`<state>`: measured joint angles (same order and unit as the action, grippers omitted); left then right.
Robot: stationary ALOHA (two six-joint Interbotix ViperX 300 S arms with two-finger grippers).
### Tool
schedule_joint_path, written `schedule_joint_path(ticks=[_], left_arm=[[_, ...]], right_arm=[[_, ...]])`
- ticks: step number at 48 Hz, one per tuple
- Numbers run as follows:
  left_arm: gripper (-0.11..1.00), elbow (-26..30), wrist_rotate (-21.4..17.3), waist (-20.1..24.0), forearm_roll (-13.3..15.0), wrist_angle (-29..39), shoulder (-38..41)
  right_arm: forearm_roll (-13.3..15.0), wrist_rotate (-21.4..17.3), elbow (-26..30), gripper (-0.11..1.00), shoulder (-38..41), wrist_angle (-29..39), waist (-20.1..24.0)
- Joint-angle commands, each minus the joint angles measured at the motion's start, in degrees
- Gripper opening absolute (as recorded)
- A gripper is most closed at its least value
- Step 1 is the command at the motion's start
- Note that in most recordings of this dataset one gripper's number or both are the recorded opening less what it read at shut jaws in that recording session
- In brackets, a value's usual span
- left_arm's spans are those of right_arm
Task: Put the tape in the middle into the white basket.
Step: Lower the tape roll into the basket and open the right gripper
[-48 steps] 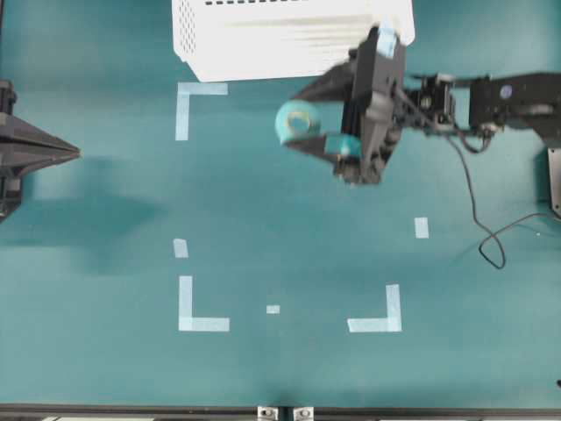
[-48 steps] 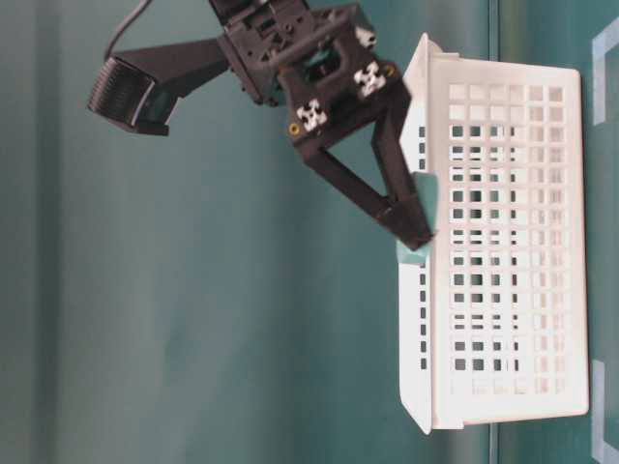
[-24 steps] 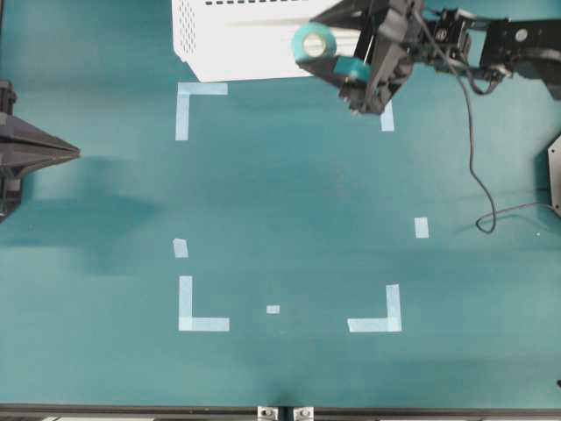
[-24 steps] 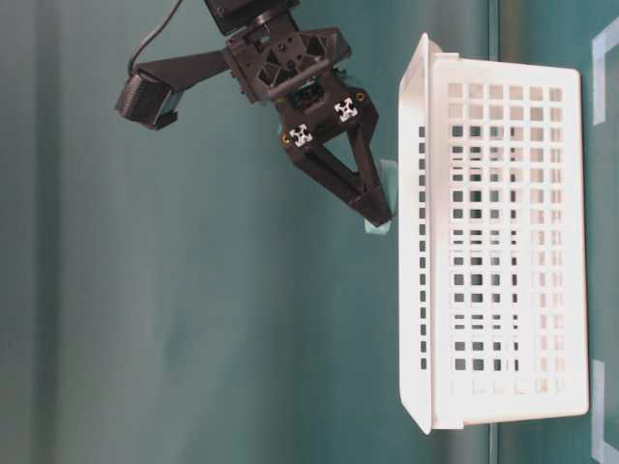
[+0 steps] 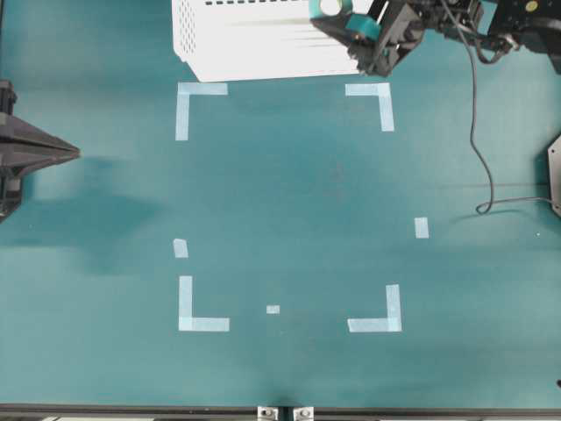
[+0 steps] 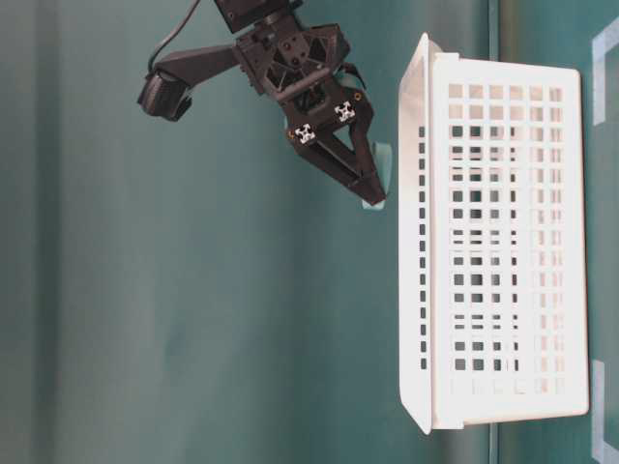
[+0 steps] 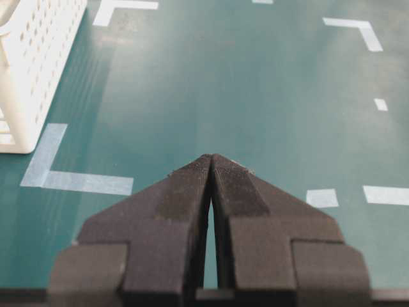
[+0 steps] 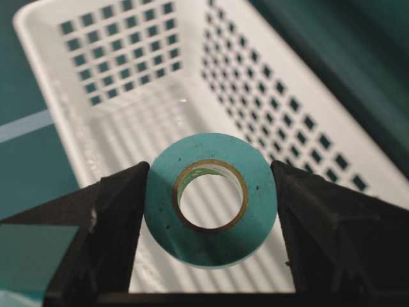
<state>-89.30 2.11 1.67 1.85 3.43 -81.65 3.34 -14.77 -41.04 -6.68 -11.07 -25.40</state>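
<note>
My right gripper (image 8: 211, 211) is shut on the tape (image 8: 211, 199), a light teal roll with a tan core, gripping it by its two sides. It holds the roll in the air over the open top of the white basket (image 8: 128, 125). In the overhead view the tape (image 5: 333, 7) and right gripper (image 5: 355, 22) hang over the basket (image 5: 250, 39) near its right end. In the table-level view the gripper (image 6: 372, 193) is just clear of the basket's rim (image 6: 414, 242). My left gripper (image 7: 211, 160) is shut and empty, well above the table at the left edge (image 5: 74, 153).
Pale tape corner marks (image 5: 200, 110) (image 5: 377, 311) and small strips (image 5: 422, 227) frame a square on the green table. The right arm's cable (image 5: 480, 158) loops over the table at the right. The basket's corner (image 7: 25, 83) shows in the left wrist view.
My right gripper has carried the tape from in front of the basket toward the far edge, and it now hangs over the basket's opening. The left arm has not moved.
</note>
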Motion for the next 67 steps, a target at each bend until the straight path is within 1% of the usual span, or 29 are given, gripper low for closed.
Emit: schedule_joint_path(ticks=[1,10,20,31,33,36,39,41,52,60,67], left_arm=[[-0.11,0.6,0.1,0.1,-0.1,-0.5,0.4],[-0.11,0.6,0.1,0.1,-0.1,-0.5,0.4],[-0.11,0.6,0.0,0.1,-0.1,-0.5,0.5],[-0.11,0.6,0.0,0.1,-0.1,-0.5,0.5],[-0.11,0.6,0.1,0.1,-0.1,-0.5,0.5],[-0.11,0.7,0.1,0.1,-0.1,-0.5,0.4],[-0.11,0.7,0.0,0.1,-0.1,-0.5,0.5],[-0.11,0.6,0.1,0.1,-0.1,-0.5,0.4],[-0.11,0.6,0.1,0.1,-0.1,-0.5,0.4],[-0.11,0.7,0.1,0.2,-0.2,-0.5,0.4],[-0.11,0.6,0.1,0.1,-0.1,-0.4,0.4]], right_arm=[[0.1,0.1,0.5,0.66,-1.4,-0.3,-1.2],[0.3,0.2,0.5,0.66,-1.4,-0.3,-2.2],[2.6,0.1,0.4,0.66,-1.4,-0.3,-2.2],[2.8,-0.2,0.4,0.67,-1.4,0.5,-2.2],[2.8,-0.2,0.4,0.73,-1.4,0.9,-2.2],[2.8,-0.2,0.4,0.89,-1.4,1.3,-2.2],[2.8,-0.2,0.4,0.98,-1.4,1.4,-2.2],[2.8,-0.2,0.4,1.0,-1.4,1.4,-2.2],[2.8,-0.3,0.5,0.98,-1.7,1.1,-2.1],[2.8,-0.3,0.3,0.98,-3.6,1.1,0.4],[3.0,-0.3,-0.9,0.98,-6.2,0.6,4.8]])
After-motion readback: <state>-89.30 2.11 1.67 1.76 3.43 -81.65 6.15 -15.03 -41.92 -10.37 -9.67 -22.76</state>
